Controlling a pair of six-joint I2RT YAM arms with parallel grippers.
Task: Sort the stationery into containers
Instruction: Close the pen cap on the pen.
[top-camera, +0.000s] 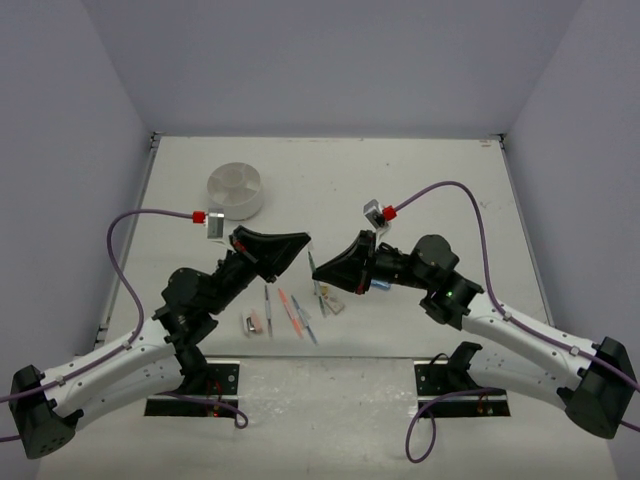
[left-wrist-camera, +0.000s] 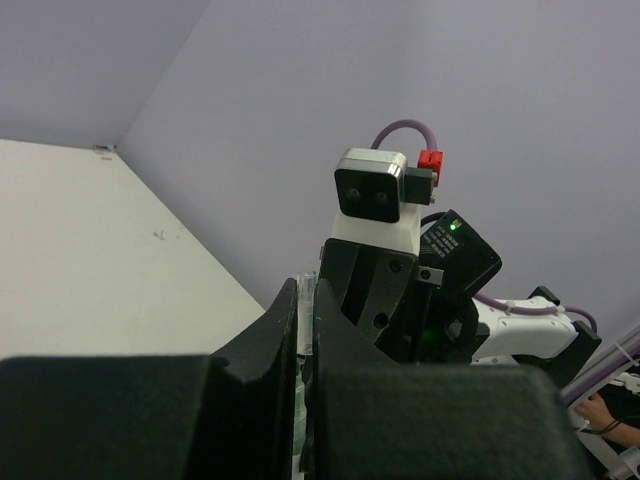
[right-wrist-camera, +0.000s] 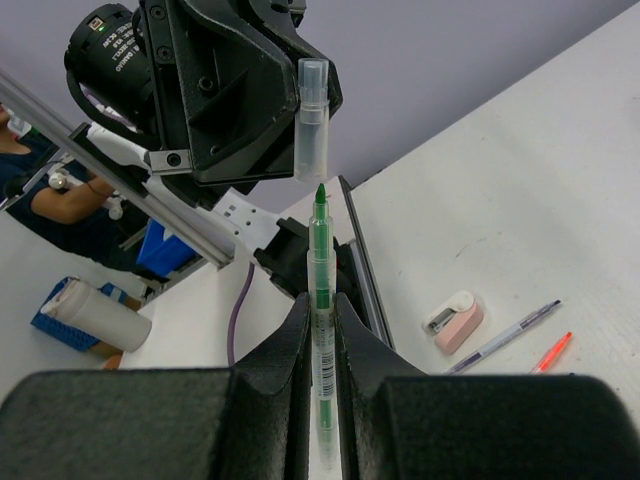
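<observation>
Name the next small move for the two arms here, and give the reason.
Probably ease the left gripper and its clear cap down onto the green pen: the cap hangs just above the pen's tip, nearly in line, while the right gripper clamps the pen.

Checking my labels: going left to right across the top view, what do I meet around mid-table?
White dish → left gripper → green pen → right gripper.
</observation>
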